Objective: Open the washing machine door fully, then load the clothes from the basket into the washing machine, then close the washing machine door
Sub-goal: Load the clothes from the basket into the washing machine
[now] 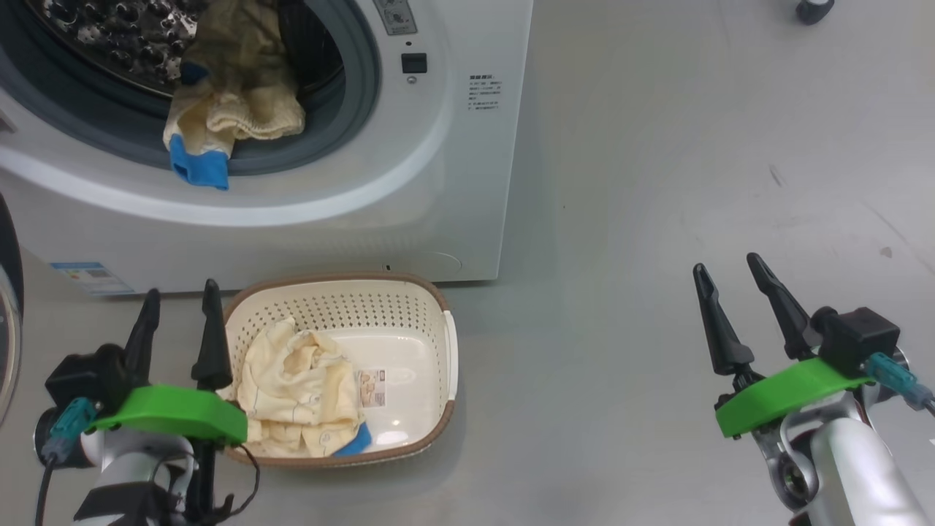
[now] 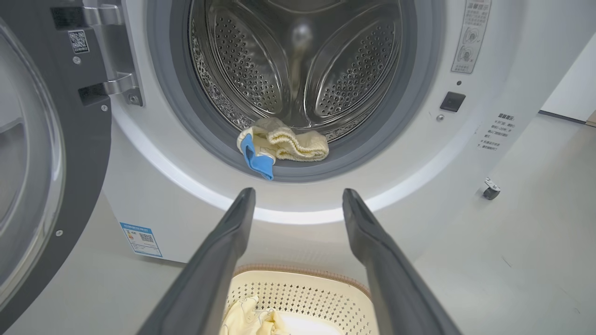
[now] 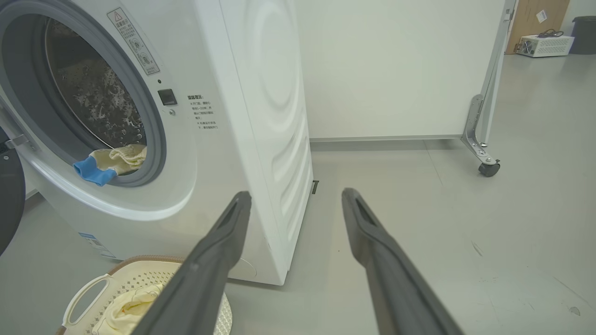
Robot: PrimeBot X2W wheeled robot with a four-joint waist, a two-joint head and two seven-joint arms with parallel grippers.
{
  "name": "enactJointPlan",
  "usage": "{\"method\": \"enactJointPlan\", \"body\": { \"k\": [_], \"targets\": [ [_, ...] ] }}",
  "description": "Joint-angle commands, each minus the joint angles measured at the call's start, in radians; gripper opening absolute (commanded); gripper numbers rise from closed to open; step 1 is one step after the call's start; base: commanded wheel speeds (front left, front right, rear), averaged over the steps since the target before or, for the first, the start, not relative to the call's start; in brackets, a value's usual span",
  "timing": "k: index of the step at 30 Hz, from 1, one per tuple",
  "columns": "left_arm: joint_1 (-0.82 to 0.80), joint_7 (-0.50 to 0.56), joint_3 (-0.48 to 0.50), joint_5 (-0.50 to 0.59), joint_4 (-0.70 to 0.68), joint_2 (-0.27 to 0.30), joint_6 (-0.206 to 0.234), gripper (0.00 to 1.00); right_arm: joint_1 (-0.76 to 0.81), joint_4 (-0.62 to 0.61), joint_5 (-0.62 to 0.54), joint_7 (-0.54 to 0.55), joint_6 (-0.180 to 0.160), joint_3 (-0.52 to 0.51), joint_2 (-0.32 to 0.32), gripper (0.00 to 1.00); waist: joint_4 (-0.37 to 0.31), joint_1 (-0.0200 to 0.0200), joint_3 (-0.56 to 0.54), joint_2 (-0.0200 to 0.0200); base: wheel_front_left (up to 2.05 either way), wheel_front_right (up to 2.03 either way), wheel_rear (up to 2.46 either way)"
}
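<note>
Left tool (image 1: 182,288) and right tool (image 1: 725,263) stood open, empty; clothes (image 1: 299,383) in basket (image 1: 365,310) looked soft, light, limp, likely best pinched at the raised middle fold.

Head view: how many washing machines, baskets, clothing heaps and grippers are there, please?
White front-loading washing machine: 1
Cream perforated plastic basket: 1
Pale yellow cloth heaps, drum mouth and basket: 2
Left gripper and right gripper, dark-fingered: 2
Total: 6

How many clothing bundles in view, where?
2. One clothes bundle hangs over the washing machine seal; the other bundle lies in the basket. Pieces folded inside either may be hidden.
</note>
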Motion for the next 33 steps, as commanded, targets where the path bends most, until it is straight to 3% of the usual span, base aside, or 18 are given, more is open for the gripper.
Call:
{"method": "enactJointPlan", "body": {
  "k": [1, 18, 26, 33],
  "targets": [
    [-0.014, -0.01, 0.048, 0.012, -0.025, 0.016, -0.008, 1.0, -0.001, -0.025, 0.002, -0.01, 0.0, 0.024, -0.006, 1.0, -0.001, 0.0, -0.002, -0.0001, 0.0, 0.0, 0.0],
    [-0.043, -0.004, 0.071, 0.047, -0.001, -0.002, -0.041, 1.0, -0.007, -0.028, 0.001, -0.01, 0.0, 0.038, -0.006, 1.0, -0.014, 0.0, 0.037, -0.0001, 0.0, 0.0, 0.0],
    [-0.2, 0.077, 0.077, 0.042, 0.025, 0.066, -0.052, 1.0, -0.047, -0.039, 0.013, -0.01, 0.0, 0.051, -0.006, 1.0, -0.039, 0.0, 0.152, -0.0001, 0.0, 0.0, 0.0],
    [-0.43, 0.211, 0.07, 0.02, 0.074, 0.158, -0.072, 1.0, -0.103, -0.053, 0.031, -0.01, 0.0, 0.067, -0.006, 1.0, -0.072, 0.0, 0.274, -0.0001, 0.0, 0.0, 0.0]
  ]
}}
